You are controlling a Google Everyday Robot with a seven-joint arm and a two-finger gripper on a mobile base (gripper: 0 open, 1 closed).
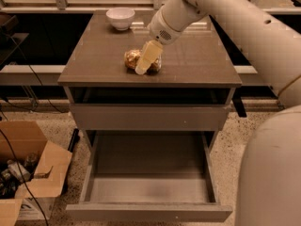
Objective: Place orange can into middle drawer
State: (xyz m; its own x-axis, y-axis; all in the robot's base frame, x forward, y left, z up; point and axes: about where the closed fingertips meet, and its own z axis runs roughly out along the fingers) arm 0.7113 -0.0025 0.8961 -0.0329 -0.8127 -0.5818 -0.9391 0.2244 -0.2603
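The orange can [131, 59] lies on its side on the grey cabinet top [94, 55], near the front middle. It is shiny with a mottled orange-gold label. My gripper [144, 65] hangs down from the cream arm [197, 8] directly over the can and covers its right half. The middle drawer [148, 175] is pulled out wide below, and its smooth grey floor is bare.
A white bowl [120, 18] stands at the back left of the cabinet top. A shut plain grey drawer front [150, 117] sits above the open drawer. An open cardboard box [28, 171] with clutter is on the floor at left. My cream body [273, 173] fills the lower right.
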